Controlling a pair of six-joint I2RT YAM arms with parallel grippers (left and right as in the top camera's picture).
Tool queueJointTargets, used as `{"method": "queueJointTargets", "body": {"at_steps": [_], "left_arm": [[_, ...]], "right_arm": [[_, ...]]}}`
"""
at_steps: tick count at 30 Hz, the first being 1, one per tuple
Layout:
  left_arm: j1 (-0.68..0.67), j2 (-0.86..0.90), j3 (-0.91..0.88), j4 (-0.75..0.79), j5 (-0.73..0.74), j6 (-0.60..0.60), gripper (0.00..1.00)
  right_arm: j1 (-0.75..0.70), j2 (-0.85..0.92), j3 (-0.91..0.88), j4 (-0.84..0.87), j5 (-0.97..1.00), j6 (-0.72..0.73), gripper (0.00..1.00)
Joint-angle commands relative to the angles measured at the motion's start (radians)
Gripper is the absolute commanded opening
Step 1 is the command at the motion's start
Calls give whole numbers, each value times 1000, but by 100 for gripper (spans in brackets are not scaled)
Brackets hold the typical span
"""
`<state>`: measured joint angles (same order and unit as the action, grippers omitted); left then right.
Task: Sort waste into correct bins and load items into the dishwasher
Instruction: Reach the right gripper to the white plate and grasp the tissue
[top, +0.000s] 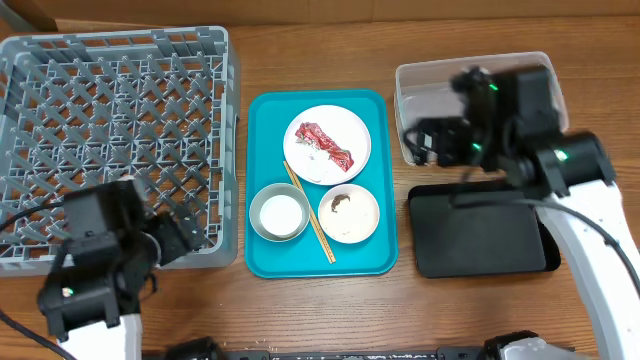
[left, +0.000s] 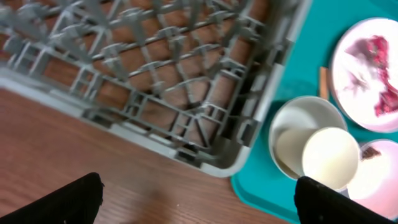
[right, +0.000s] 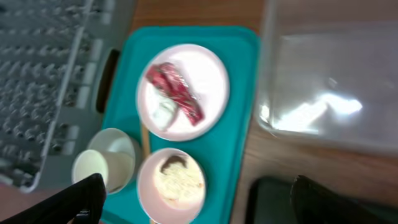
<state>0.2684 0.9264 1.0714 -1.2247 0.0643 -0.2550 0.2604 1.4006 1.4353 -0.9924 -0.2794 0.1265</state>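
Sorting not begun: wrapper (top: 325, 145) lies on plate (top: 348, 122), on tray (top: 262, 258). L claw (left: 199, 202) & R claw (right: 196, 202) both apart, empty. Next we bring R claw onto wrapper, then to tub (top: 418, 82).

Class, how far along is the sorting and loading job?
Nothing looks done: dish rack and clear tub look empty. In hand: nothing, left end effector and right end effector open. Left: red wrapper on plate, rice bowl, cup, chopsticks, all on the teal tray.

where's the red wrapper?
Overhead view, centre: the red wrapper lies on the white plate at the far end of the teal tray, between the grey rack and the clear tub.
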Motion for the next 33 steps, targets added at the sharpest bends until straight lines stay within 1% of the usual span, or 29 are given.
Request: {"method": "queueJointTargets", "body": {"at_steps": [1,6,10,12,17,20,25,29,31,33], "left_arm": [[79,74,26,-33,19,15,100],[86,158,26,-32,76,23,100],[87,181,50,-16,121,56,100],[87,190,96,-19,121,84,100],[87,286,323,-113,129,152,100],[86,344,422,-156,132,174,100],[85,372,436,-167,172,174,100],[85,375,436,-167,173,173,100],[84,376,436,-167,173,173,100],[85,376,436,-165,173,173,100]], "right_arm": [[115,113,108,3,47,-8,96],[233,238,118,103,134,51,93],[294,348,118,182,141,85,92],[320,396,118,228,141,88,92],[372,492,118,334,201,89,92],[394,532,118,356,252,130,92],[401,602,118,352,285,243,87],[402,656,118,352,250,249,81],[402,677,117,351,244,249,80],[402,693,115,352,245,252,76]]}}
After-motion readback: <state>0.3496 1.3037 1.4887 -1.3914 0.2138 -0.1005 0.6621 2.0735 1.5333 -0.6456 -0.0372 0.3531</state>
